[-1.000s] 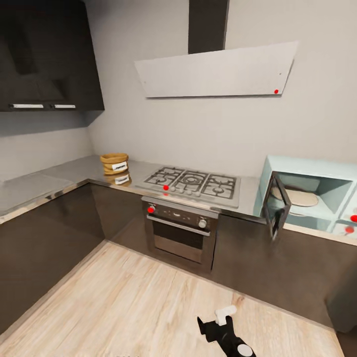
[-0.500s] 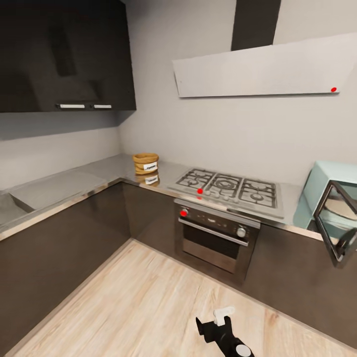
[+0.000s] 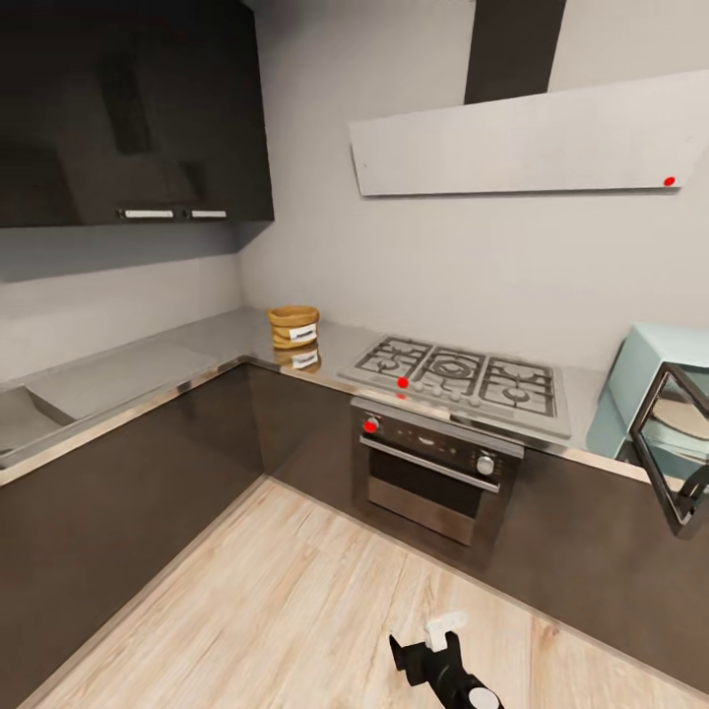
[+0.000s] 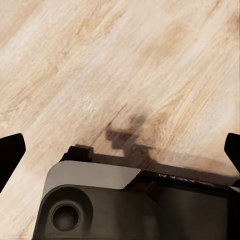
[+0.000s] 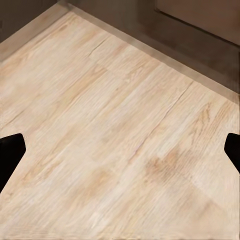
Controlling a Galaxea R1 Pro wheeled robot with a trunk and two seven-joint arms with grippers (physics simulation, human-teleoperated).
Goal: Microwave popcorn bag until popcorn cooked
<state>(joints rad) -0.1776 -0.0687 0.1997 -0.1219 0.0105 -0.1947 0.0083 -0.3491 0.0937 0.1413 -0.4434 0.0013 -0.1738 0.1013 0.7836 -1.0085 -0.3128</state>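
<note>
**Bag at the counter's corner, microwave door open**

While both claws hang wide and empty over the wooden floor, the grey counter wraps the room. At its right end sits the mint microwave, door swung open. Left of the hob, near the counter's inner corner, stands the popcorn bag, upright

Both tools hang low with fingers spread wide, left tool, right tool.
</note>
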